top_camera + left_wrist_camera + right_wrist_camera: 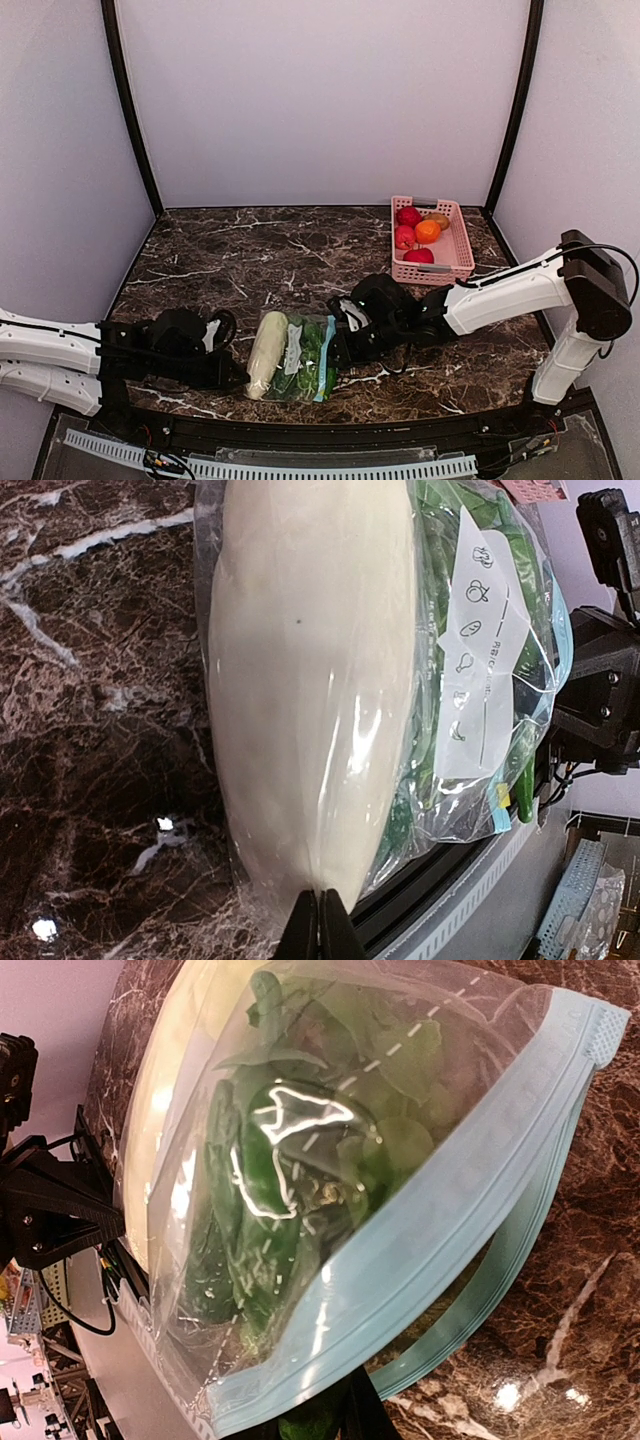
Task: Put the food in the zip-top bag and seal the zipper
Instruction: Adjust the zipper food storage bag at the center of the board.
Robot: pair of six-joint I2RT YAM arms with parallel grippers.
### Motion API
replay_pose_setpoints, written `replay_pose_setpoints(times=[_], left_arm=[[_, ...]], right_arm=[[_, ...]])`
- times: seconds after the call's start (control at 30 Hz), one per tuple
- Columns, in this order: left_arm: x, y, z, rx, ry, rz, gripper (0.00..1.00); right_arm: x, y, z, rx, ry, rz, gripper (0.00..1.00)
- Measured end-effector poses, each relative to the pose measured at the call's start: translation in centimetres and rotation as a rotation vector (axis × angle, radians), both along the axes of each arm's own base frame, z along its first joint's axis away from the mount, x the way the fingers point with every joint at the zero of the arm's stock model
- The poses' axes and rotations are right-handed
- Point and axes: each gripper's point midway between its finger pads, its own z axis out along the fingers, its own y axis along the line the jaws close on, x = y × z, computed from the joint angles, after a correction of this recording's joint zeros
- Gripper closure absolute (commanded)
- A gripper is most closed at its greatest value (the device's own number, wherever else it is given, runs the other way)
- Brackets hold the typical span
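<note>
Top external view: the zip-top bag (pixel 295 358) lies on the dark marble counter (pixel 250 260) close to its near edge, just short of the black rail (pixel 330 425) that runs along the front. Pale walls close the counter at the back and both sides. Bare marble stretches from the bag to the back wall and toward the left wall. At the back right, a pink basket (pixel 458 262) sits well apart from the bag, beside the right wall.

The left pincer (pixel 238 372) reaches in low from the left and meets the bag's closed bottom edge. In the left wrist view its tips are pressed together on the clear film just past the end of the gourd (pixel 310 680). The right pincer (pixel 338 345) sits against the zipper (pixel 326 372) side. Its fingers are mostly hidden under the bag in the right wrist view, so I cannot tell whether they grip.

Inside the bag, the pale gourd fills the side away from the mouth. Leafy greens (pixel 300 1160) and other dark green pieces are packed between it and the zipper. A white label (pixel 485 660) shows on the top face. The two teal lips stand apart along part of the mouth, the lower one bowing out onto the counter.

The basket holds red fruits (pixel 408 216), an orange one (pixel 428 231) and a brownish one (pixel 440 220).
</note>
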Motion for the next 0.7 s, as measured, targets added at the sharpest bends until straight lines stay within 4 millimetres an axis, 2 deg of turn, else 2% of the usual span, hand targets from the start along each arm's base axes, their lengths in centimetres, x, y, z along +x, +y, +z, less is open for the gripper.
replay_pose_setpoints(times=[0.37, 0.6, 0.7], left_arm=[[0.8, 0.0, -0.4, 0.004, -0.031, 0.019, 0.99], [4.7, 0.1, -0.5, -0.01, -0.08, 0.094, 0.99], [6.4, -0.7, -0.3, -0.013, -0.09, 0.091, 0.99]], right_arm=[[0.0, -0.7, -0.4, -0.015, -0.004, -0.018, 1.0], [-0.3, -1.8, -0.7, -0.03, -0.009, -0.038, 1.0], [-0.2, -2.1, -0.8, -0.037, -0.018, -0.05, 1.0]])
